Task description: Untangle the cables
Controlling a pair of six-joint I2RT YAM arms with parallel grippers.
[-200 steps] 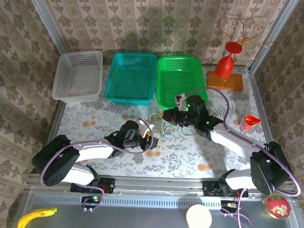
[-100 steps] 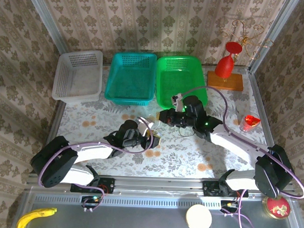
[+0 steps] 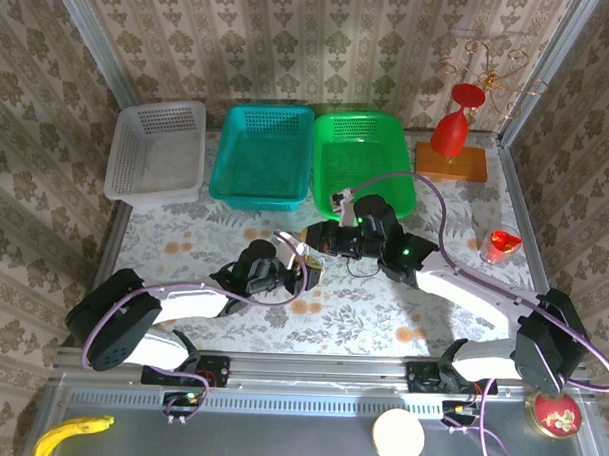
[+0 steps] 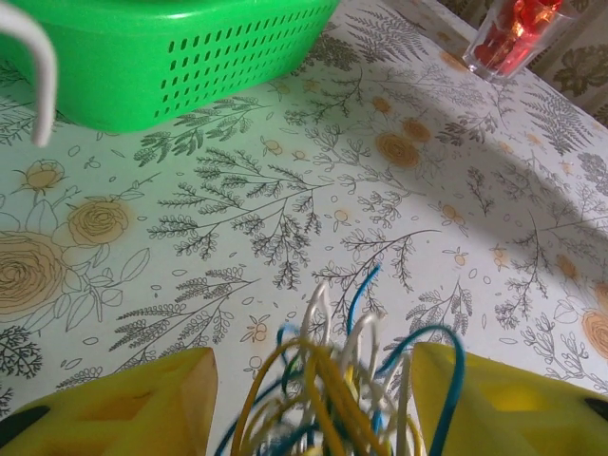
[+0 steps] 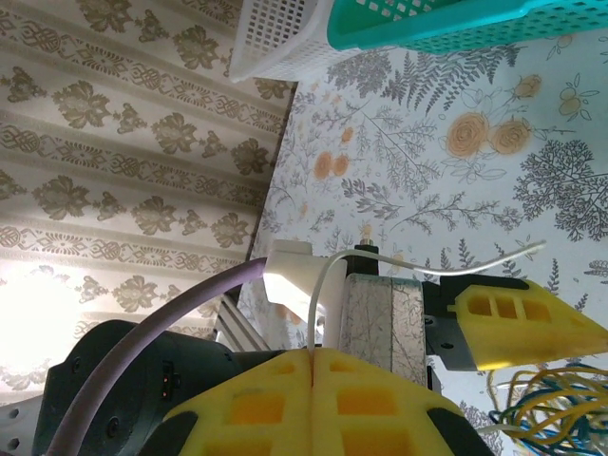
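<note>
The cables (image 4: 332,380) are a tangled bundle of thin yellow, blue and cream wires standing between the yellow fingers of my left gripper (image 4: 312,366). Its jaws stand apart, and a gap shows between the left finger and the bundle. In the top view the left gripper (image 3: 305,271) sits at mid-table, with my right gripper (image 3: 310,236) just behind it. The right gripper (image 5: 313,353) is shut on one pale cream cable (image 5: 328,285), which arcs up out of the closed jaws and off to the right. The bundle (image 5: 541,408) sticks out past the left gripper's fingertips (image 5: 522,328).
Three baskets line the back of the table: white (image 3: 157,151), teal (image 3: 263,155) and green (image 3: 362,160). A red vase on a wooden base (image 3: 454,133) stands back right, and a clear cup with red things in it sits at the right edge. The green basket (image 4: 171,57) lies just beyond the left gripper.
My right gripper has moved left, staying shut, and now sits close behind the left gripper. The left gripper has stayed nearly in place.
</note>
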